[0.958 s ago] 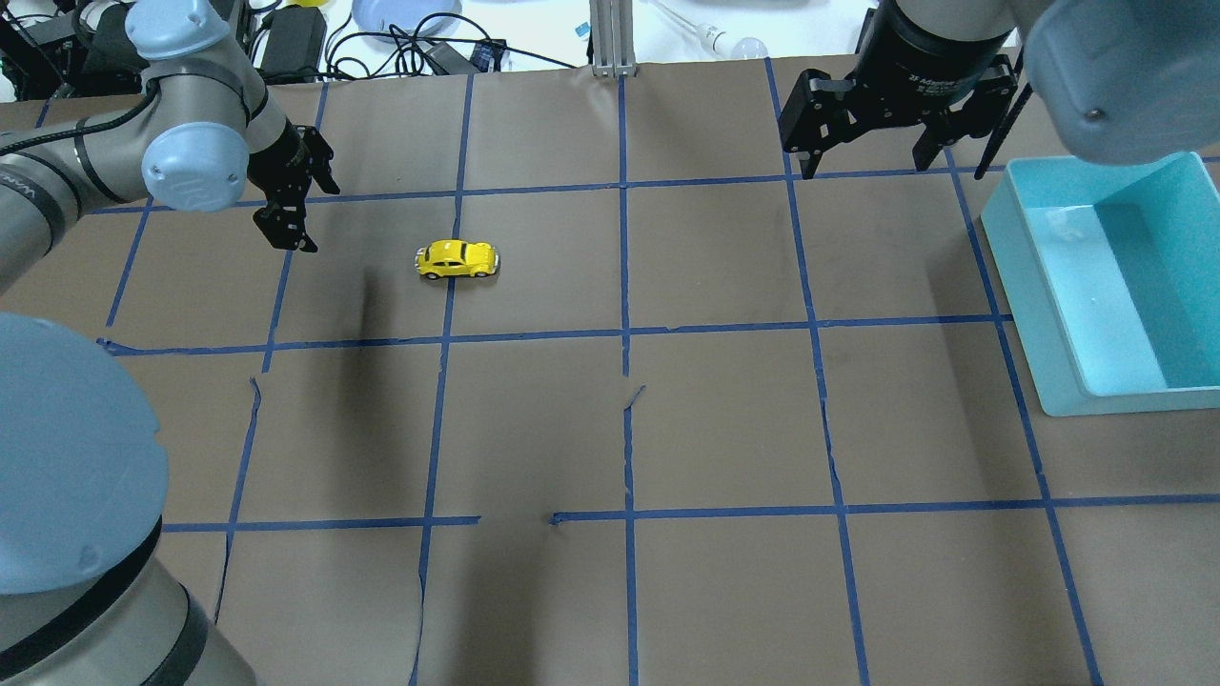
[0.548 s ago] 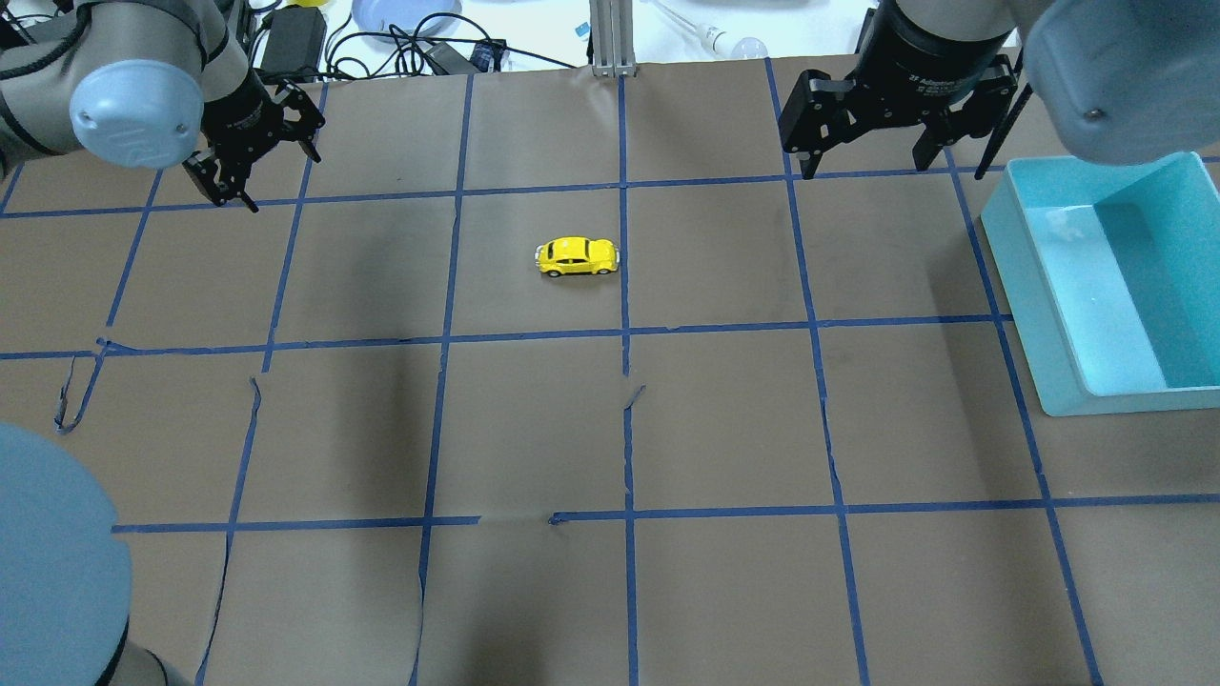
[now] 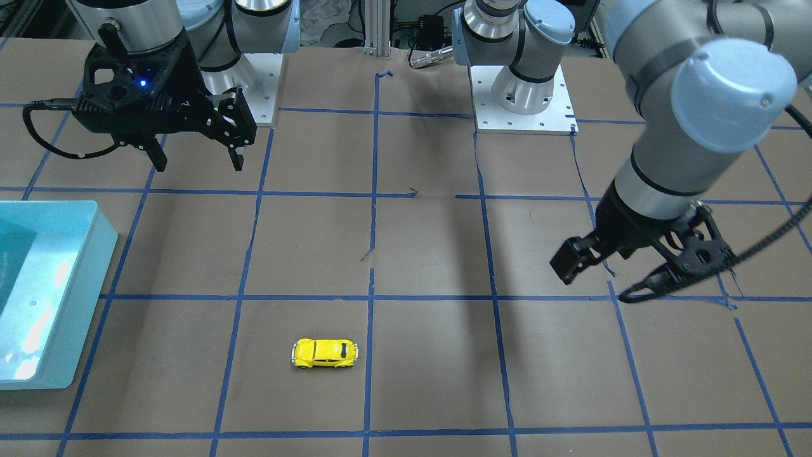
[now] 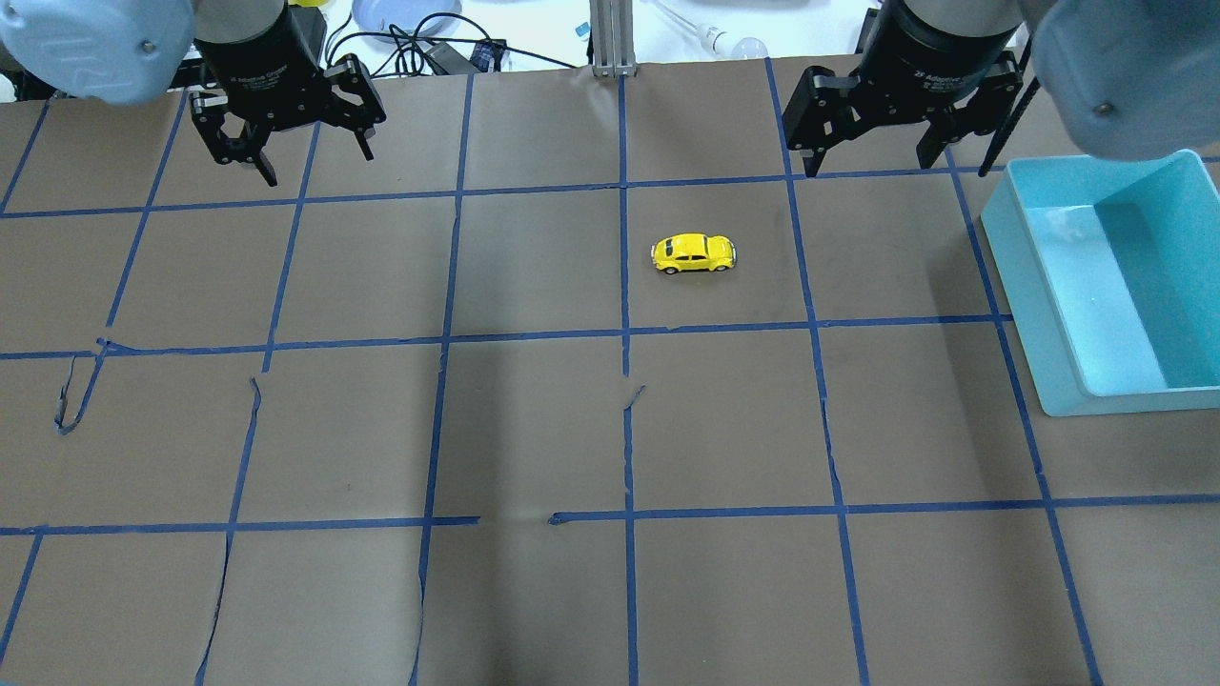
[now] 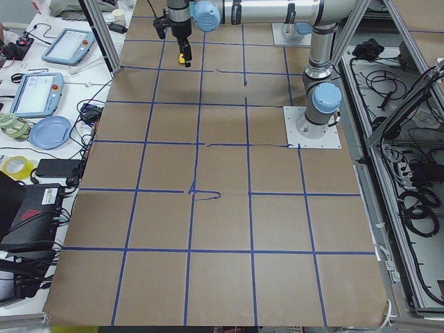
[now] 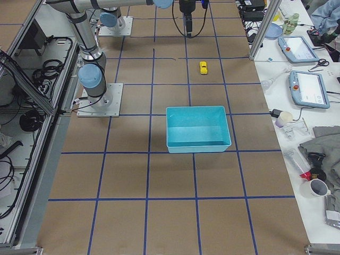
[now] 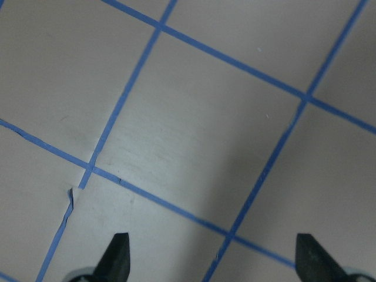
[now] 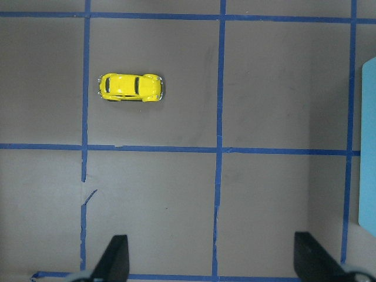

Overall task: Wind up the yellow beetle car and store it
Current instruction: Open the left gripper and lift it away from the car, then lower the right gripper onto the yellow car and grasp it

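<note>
Desk [image 4: 534, 429] covered in brown paper, gridded with blue tape [image 4: 626, 448]. Tape peeling at mid-left [image 4: 67, 410]. Teal bin [image 4: 1029, 286] at right edge. Along the top edge, off the paper: blue plate [image 4: 405, 11], black cables [image 4: 381, 48], light bulb [image 4: 748, 45], aluminium post [image 4: 610, 38].

Bright yellow on the beetle car [image 4: 693, 254], windows dark, wheels silver-black; the desk [image 4: 534, 429] is plain brown, crossed by a blue tape grid [image 4: 629, 457]; the bin [image 4: 1096, 305] shows turquoise; left end effector [image 4: 318, 164] and right end effector [image 4: 867, 170] matte black; arms [image 3: 660, 158] grey, caps pale blue.
</note>
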### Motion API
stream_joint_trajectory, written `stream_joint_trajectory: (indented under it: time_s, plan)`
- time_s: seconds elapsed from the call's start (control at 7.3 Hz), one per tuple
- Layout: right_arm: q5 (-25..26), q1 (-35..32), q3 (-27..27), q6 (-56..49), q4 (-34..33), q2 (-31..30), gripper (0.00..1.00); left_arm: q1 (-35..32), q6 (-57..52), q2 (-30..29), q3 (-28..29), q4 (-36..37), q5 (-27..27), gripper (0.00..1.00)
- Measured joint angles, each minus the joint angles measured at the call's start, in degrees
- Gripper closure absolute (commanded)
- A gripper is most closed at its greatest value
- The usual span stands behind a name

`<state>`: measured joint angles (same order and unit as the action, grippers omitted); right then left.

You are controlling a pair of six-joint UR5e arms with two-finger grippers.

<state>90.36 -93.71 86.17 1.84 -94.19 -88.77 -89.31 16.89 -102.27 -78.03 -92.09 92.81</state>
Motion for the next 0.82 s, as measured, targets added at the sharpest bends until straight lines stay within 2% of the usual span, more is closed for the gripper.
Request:
stream_joint_trajectory:
  time_s: [0.41,0.82]
  plan:
    - [0.69,-0.10,0.56,0.34,1.28,3.29,0.00,-0.04,-2.45,2.62,-0.97,-4.01,-2.73,0.00]
    - [0.30,-0.25,0.43,0.29,-3.96,12.19,0.00,-0.10,-10.94,4.13,-2.43,-4.10,-5.75,0.00]
